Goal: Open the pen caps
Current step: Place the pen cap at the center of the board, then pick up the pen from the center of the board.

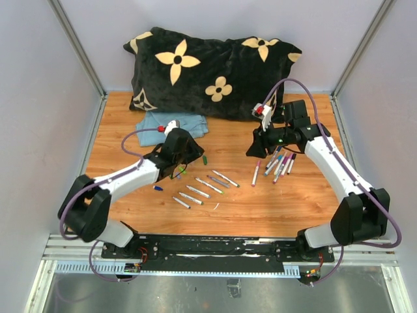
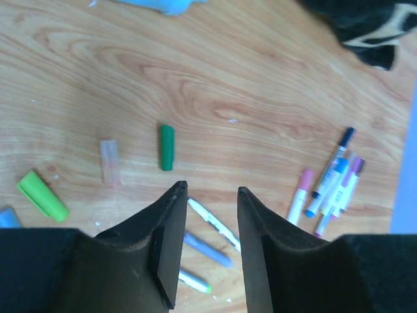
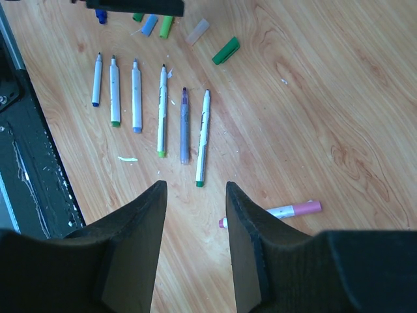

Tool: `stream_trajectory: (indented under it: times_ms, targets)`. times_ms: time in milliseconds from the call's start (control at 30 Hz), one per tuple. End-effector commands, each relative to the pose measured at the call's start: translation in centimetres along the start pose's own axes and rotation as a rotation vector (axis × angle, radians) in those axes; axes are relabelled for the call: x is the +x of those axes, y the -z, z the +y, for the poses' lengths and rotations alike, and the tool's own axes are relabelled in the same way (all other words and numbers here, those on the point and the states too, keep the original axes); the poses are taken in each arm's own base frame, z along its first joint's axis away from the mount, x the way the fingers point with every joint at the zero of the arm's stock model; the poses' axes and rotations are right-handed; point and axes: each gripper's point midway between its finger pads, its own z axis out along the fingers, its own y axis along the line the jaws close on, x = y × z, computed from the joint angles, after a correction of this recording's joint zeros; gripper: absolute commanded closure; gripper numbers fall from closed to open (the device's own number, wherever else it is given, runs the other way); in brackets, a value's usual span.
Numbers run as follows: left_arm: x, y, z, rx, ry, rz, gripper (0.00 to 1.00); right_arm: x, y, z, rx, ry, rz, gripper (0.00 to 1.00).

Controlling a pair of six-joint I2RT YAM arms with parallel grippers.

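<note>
Several uncapped pens [image 1: 203, 188] lie in a row mid-table; the right wrist view shows them too [image 3: 162, 111]. Loose pen caps lie near my left gripper [image 1: 181, 168]: a dark green cap [image 2: 167, 147], a clear one [image 2: 110, 162] and a light green one [image 2: 42, 195]. My left gripper [image 2: 212, 190] hangs open above the pens, holding nothing. Capped pens [image 1: 280, 163] lie in a cluster at the right, with a pink-capped pen [image 3: 287, 210] apart from them. My right gripper [image 1: 254, 151] hovers open and empty [image 3: 195, 186] just left of that pink pen.
A black pillow with cream flowers [image 1: 208, 68] lies across the back of the table. A blue cloth [image 1: 172, 124] sits in front of it at the left. More caps [image 3: 149, 25] lie beyond the pen row. The black frame rail [image 3: 26, 169] borders the near edge.
</note>
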Motion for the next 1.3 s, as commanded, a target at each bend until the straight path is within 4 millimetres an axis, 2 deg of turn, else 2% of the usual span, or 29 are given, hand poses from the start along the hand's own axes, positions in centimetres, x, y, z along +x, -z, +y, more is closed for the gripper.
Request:
stream_trajectory:
  times_ms: [0,33,133,233,433,633,767,833,1000,1133,1267]
  targets:
    - [-0.7,3.2,-2.6,0.229,-0.088,-0.054,0.52,-0.8,1.2,0.5,-0.001,0.004,-0.055,0.57]
    - [-1.2,4.1,-3.4,0.297,-0.094,-0.083,0.46,-0.9,1.4,0.5,0.002,0.005,-0.062,0.57]
    - [-1.3,6.3,-4.2,0.425,-0.118,-0.128,0.35,-1.2,1.9,0.5,0.012,0.012,-0.079,0.57]
    - [-1.4,8.1,-4.5,0.507,-0.130,-0.166,0.26,-1.4,2.5,0.5,0.026,0.022,-0.094,0.57]
    - [-1.3,11.8,-4.9,0.677,-0.120,-0.224,0.01,-2.1,4.2,0.8,0.097,0.078,-0.123,0.55]
    - [-0.4,16.0,-5.2,0.886,-0.127,-0.263,0.01,-2.6,6.2,1.3,0.182,0.158,-0.150,0.47]
    - [0.8,17.6,-5.8,0.965,-0.165,-0.217,0.01,-1.9,6.6,1.1,0.219,0.178,-0.140,0.35]
    - [1.6,18.2,-6.2,0.992,-0.185,-0.198,0.01,-1.1,6.3,1.0,0.212,0.169,-0.130,0.33]
    - [4.8,18.4,-6.9,0.994,-0.260,-0.191,0.01,-0.1,6.8,0.3,0.226,0.154,-0.153,0.29]
    - [7.2,17.7,-6.8,0.947,-0.289,-0.175,0.02,0.9,7.0,-0.5,0.244,0.121,-0.170,0.23]
    - [9.5,16.9,-7.6,0.898,-0.318,-0.149,0.05,1.7,7.0,-1.5,0.266,0.068,-0.152,0.23]
